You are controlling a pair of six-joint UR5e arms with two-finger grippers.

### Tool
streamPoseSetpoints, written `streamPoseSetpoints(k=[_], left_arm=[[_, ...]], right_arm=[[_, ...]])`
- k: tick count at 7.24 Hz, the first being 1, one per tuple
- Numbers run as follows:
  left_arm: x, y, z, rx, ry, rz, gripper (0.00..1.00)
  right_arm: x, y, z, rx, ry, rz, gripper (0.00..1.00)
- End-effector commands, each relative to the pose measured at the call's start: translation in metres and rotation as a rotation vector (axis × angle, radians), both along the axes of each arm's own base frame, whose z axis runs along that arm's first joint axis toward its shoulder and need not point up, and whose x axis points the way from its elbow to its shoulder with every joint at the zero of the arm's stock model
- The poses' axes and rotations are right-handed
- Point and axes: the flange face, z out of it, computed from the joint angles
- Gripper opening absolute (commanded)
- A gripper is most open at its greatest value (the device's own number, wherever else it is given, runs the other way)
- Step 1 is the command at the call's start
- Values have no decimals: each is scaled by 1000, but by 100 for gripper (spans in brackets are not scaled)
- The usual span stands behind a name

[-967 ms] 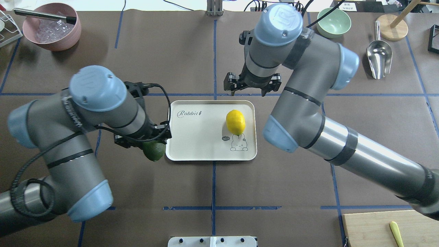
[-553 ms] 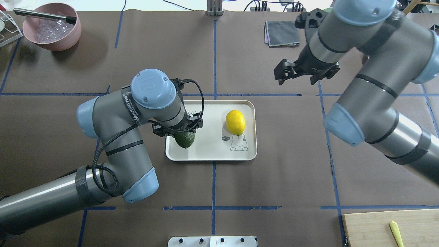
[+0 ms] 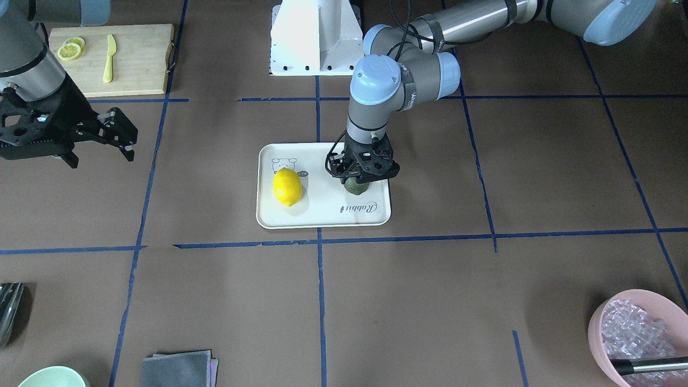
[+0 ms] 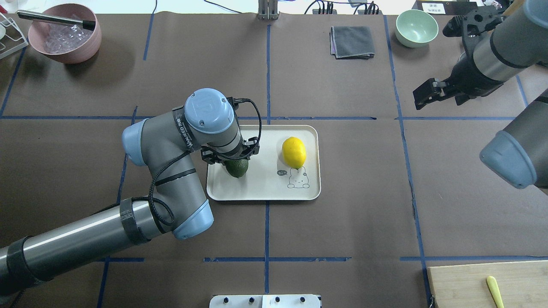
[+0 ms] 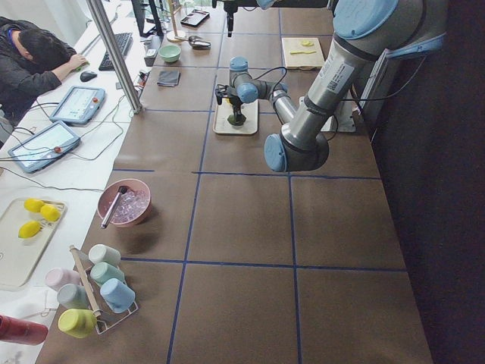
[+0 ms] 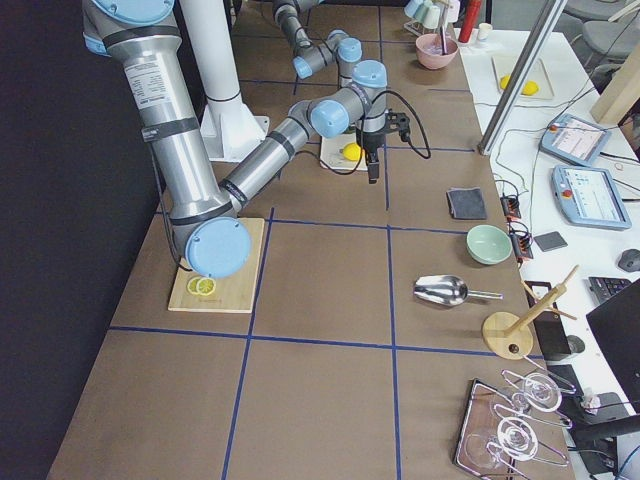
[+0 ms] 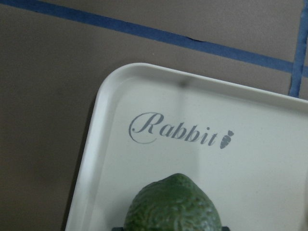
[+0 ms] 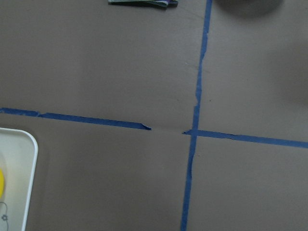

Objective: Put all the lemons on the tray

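Observation:
The cream-white tray [image 4: 265, 188] lies at the table's middle. The yellow lemon [image 4: 294, 152] rests on its right half, above the cartoon animal. My left gripper [image 4: 233, 156] is shut on the dark green avocado [image 4: 238, 167] and holds it over the tray's left half, near the "Rabbit" script. I cannot tell whether it touches the tray. The left wrist view shows the green avocado [image 7: 173, 204] over the tray [image 7: 269, 183]. In the front view the left gripper [image 3: 359, 172] covers most of the green avocado [image 3: 356, 186]. My right gripper [image 4: 441, 102] is open and empty, far off the tray at the right.
A pink bowl [image 4: 64, 34] stands at the back left. A grey cloth [image 4: 352, 41] and a green bowl [image 4: 416, 26] are at the back. A bamboo cutting board [image 4: 466, 282] with a yellow knife [image 4: 494, 291] sits front right; lemon slices [image 3: 70, 49] lie on it.
My left gripper has carried the green avocado rightward from beside the tray's left edge to over the tray. My right arm has swung away from the tray to the far right.

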Motion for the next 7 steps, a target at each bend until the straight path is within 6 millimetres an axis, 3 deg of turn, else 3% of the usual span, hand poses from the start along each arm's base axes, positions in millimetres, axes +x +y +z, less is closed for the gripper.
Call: streamPoseSetpoints(k=[1,2,4,5,6,7], left_arm=[[-3,-8,2,8,-7,-1,59],[-5,-9,0,28,-14,16,100],[-21,-24,-1,28,-12,-3,100],[-39,-31,-5,2,-27,-1,100],[-70,-36,-16,7,-41,82,100],[-114,-35,-11,17,-99,122,100]], right_arm=[[17,3,12,-1,10,5,99],[24,2,17,3,13,-5,99],[57,2,48,11,33,-41,99],[81,4,80,17,69,-72,99],[109,10,118,3,78,-117,99],[147,9,158,-15,41,-155,99]])
